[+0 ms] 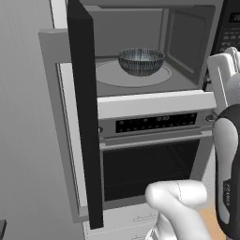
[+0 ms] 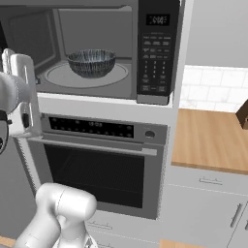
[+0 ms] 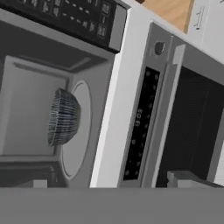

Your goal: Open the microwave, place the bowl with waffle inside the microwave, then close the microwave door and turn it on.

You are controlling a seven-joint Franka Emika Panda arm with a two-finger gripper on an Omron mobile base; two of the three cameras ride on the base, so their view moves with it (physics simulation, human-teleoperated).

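The microwave stands open, its grey inside and round turntable showing. On the turntable sits the dark patterned bowl; its wall hides the waffle. The microwave door is swung far out on the left and shows edge-on as a tall black slab. My gripper hangs some way back in front of the microwave. It is open, holds nothing, and is well clear of the bowl.
Under the microwave is a built-in oven with a display strip and a horizontal bar handle. A wooden counter runs to the right, with a dark object at the frame edge. The open door blocks the left side.
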